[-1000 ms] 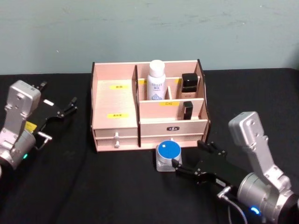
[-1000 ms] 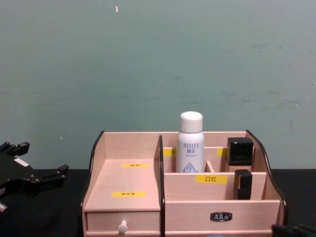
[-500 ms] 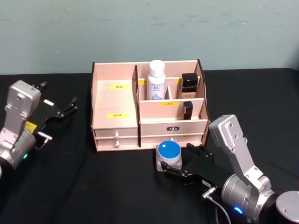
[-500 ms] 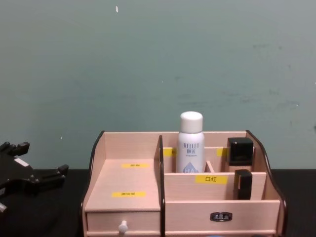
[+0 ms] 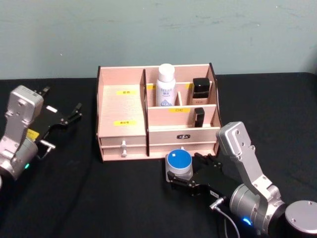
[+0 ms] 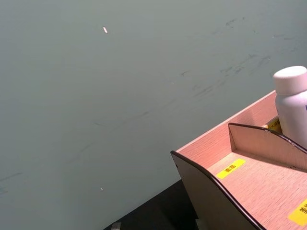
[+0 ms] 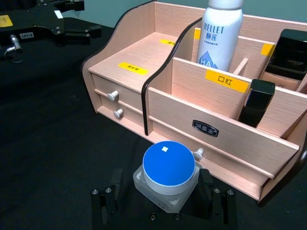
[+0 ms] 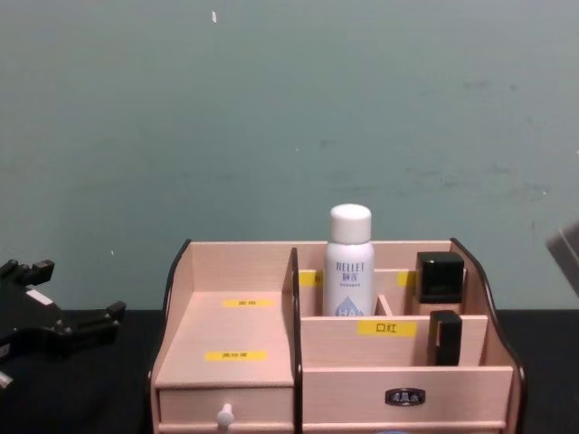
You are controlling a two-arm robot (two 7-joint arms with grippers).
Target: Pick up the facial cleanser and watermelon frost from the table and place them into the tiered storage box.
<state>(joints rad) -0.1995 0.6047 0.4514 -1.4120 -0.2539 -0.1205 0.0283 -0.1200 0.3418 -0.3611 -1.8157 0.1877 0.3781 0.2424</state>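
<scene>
Right gripper [image 7: 162, 189] low on the black table [image 5: 124, 198], just in front of the tiered storage box [image 5: 121, 106], at its right-hand drawer. Jaws apart, one black finger on each side of the blue-lidded jar [image 7: 169, 167]. The jar sits on the table between them, and I cannot see either finger pressing on it. Reads as a straddle set up for a side pinch on the clear square base, below the round lid, where flat faces give the better hold.

Jar taken to be one of the two task items, not yet lifted. It stands close to the box front, so the lift likely needs to go up before it goes back over the front wall.

Left gripper [image 5: 78, 112] parked well off the box's left side, fingers apart, holding nothing.

Box contents:
- White bottle [image 5: 166, 85] upright in the rear compartment right of the tall divider; possibly the other task item, already stowed, label too small to settle it
- Black-capped bottle [image 5: 200, 88] upright in the rear right compartment
- Black tube [image 5: 199, 117] upright in the front tier, in front of a yellow label
- Left stepped shelf carries two yellow labels [image 5: 125, 122] and looks to have room for the jar
- Front drawers [image 5: 123, 144] shut
</scene>
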